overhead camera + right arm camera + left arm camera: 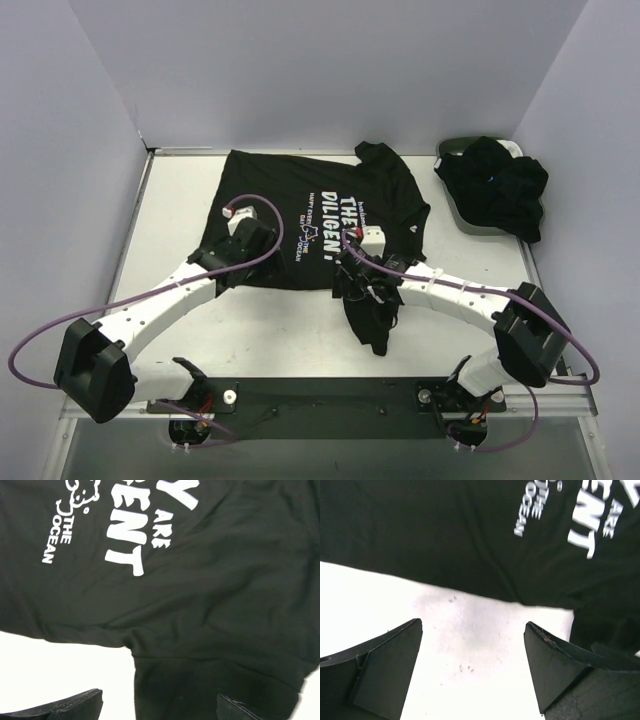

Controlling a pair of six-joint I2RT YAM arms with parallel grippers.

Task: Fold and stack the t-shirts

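The printed black t-shirt (290,210) lies spread on the bench's (175,215) far middle; the left claw (473,625) hangs spread over its near edge, the right claw (160,696) spread above its near sleeve

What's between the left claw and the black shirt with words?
Only bare white table lies between the open left claw and the shirt, shown in the left wrist view.
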